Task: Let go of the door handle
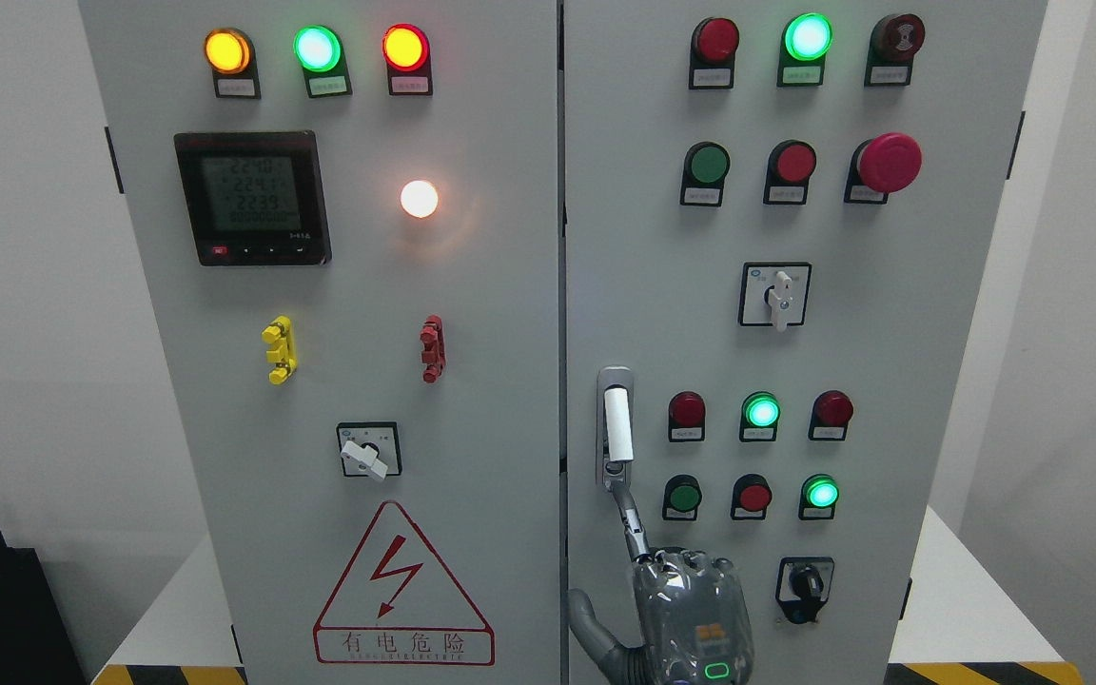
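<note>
Door handle (616, 425), fingertip (626, 495) seemingly touching lower end

The hand's (691, 614) wrist is cut off below; button labels (712, 78) too small to read.

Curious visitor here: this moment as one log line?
right hand | one finger at lower end of white-and-metal door handle | handle not gripped | left hand unseen

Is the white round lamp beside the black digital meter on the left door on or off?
On. The white round lamp glows brightly and casts a halo on the grey left door.
</note>
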`<state>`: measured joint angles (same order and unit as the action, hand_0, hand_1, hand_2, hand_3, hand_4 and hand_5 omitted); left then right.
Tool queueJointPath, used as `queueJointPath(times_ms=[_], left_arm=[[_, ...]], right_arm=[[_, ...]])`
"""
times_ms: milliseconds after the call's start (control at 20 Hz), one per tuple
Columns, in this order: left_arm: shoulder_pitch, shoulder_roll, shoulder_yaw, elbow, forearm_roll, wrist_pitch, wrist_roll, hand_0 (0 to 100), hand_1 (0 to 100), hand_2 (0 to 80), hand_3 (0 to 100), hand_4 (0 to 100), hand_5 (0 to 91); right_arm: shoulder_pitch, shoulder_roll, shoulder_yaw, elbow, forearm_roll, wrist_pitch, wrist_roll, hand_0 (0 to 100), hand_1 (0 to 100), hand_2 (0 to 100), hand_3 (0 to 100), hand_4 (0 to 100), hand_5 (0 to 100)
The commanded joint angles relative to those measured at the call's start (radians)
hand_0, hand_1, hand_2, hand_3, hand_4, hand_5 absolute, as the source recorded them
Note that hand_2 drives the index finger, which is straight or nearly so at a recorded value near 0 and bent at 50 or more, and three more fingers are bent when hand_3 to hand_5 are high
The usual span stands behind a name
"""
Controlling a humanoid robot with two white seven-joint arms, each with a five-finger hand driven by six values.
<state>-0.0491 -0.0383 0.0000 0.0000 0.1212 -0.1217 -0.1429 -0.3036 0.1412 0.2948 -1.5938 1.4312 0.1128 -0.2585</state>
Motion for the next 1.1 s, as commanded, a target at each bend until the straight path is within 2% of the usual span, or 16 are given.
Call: queueJointPath(times_ms=[0, 702, 852, 902, 1002, 1052], left_arm=[[0.000, 0.000, 0.011, 0.017, 0.000, 0.000, 0.000, 12, 39, 0.0, 0, 0, 0.0], [0.000, 0.000, 0.011, 0.017, 0.000, -0.001, 0.000, 12, 39, 0.0, 0, 0, 0.0], [0.000, 0.000, 0.011, 0.017, 0.000, 0.000, 0.000, 12, 39, 0.0, 0, 0, 0.0], [0.000, 0.000, 0.011, 0.017, 0.000, -0.001, 0.000, 12, 39, 0.0, 0, 0, 0.0], [0.000, 0.000, 0.011, 0.017, 0.000, 0.000, 0.000, 12, 39, 0.0, 0, 0, 0.0], [0.000, 0.000, 0.011, 0.017, 0.000, 0.000, 0.000, 12, 39, 0.0, 0, 0, 0.0]], right_arm=[[-0.002, 0.000, 0.000, -0.006, 0.000, -0.005, -0.015, 32, 30, 0, 100, 100, 99], [0.008, 0.001, -0.005, -0.037, -0.009, -0.010, -0.047, 32, 29, 0, 100, 100, 99], [0.031, 0.001, -0.008, -0.052, -0.015, -0.016, -0.057, 33, 29, 0, 100, 94, 97], [0.043, 0.001, -0.009, -0.063, -0.018, -0.024, -0.065, 33, 29, 1, 100, 94, 96], [0.067, 0.005, -0.029, -0.092, -0.020, -0.053, -0.070, 34, 30, 11, 98, 91, 93], [0.080, 0.005, -0.039, -0.104, -0.020, -0.067, -0.068, 35, 30, 17, 94, 87, 89]])
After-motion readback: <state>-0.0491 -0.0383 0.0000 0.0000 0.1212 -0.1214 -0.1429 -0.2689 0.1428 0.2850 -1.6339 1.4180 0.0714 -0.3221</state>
